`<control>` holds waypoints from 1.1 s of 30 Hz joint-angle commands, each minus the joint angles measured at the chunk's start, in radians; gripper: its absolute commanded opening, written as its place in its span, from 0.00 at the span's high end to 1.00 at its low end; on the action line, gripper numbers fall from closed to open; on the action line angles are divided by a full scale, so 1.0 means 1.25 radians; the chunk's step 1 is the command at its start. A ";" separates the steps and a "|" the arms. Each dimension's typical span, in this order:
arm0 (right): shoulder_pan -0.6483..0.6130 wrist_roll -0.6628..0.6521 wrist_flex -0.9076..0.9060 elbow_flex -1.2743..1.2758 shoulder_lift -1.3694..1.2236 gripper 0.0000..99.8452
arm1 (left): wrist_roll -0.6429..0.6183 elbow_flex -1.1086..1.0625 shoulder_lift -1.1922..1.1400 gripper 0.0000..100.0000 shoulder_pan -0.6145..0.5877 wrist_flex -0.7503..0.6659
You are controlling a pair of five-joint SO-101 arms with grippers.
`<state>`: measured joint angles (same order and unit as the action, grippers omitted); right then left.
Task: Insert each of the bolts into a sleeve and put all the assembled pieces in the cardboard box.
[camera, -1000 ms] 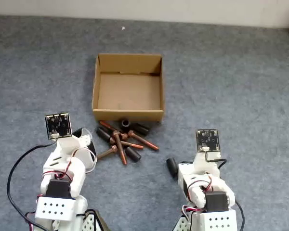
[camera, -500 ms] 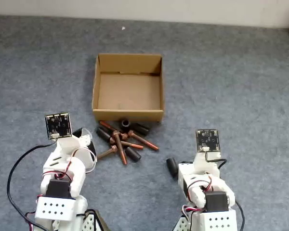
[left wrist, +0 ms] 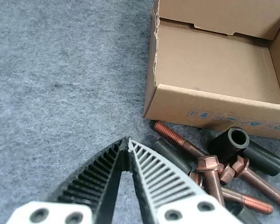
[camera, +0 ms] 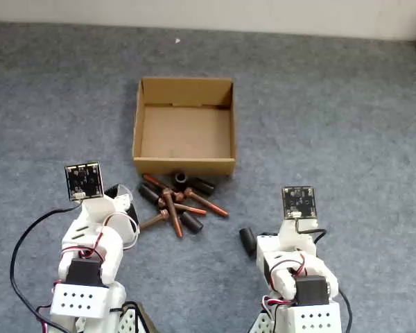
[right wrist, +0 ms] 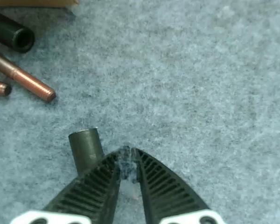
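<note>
Pressing its two ribbed fingers together with nothing between them, the left end effector sits near the pile. As far as I can count, the pile has five copper-coloured threaded bolts with flanged heads and four dark, smooth, tube-shaped sleeves. They cross each other just in front of the square cardboard box. The right end effector is closed too and grips nothing. A fifth sleeve lies just beside it on the grey fuzzy table.

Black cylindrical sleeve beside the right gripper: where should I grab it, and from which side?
Take the black cylindrical sleeve at mid-length, from above, closing across its round sides; it seems to lie alone on the grey carpet.
</note>
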<state>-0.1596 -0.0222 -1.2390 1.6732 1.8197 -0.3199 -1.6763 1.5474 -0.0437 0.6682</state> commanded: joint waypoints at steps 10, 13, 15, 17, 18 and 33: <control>0.010 -0.010 -0.003 0.117 0.010 0.99 | 0.001 -0.023 0.004 0.99 0.001 0.002; 0.008 -0.006 -0.003 0.117 0.010 0.99 | 0.001 -0.023 0.006 0.99 0.001 0.021; 0.008 -0.006 -0.003 0.117 0.010 0.99 | 0.001 -0.023 0.007 0.99 -0.001 0.071; 0.008 -0.007 -0.003 0.117 0.010 0.99 | 0.001 -0.023 0.010 0.99 0.001 0.140; 0.008 -0.006 -0.003 0.117 0.010 0.99 | 0.001 -0.023 0.012 0.99 0.001 0.164; 0.060 -0.022 0.134 -0.001 0.010 0.98 | 0.006 0.017 0.012 0.99 -0.003 0.184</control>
<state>-0.0997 -0.0269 -1.1500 1.6732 1.8197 -0.3199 -1.6763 1.5474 -0.0437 0.8938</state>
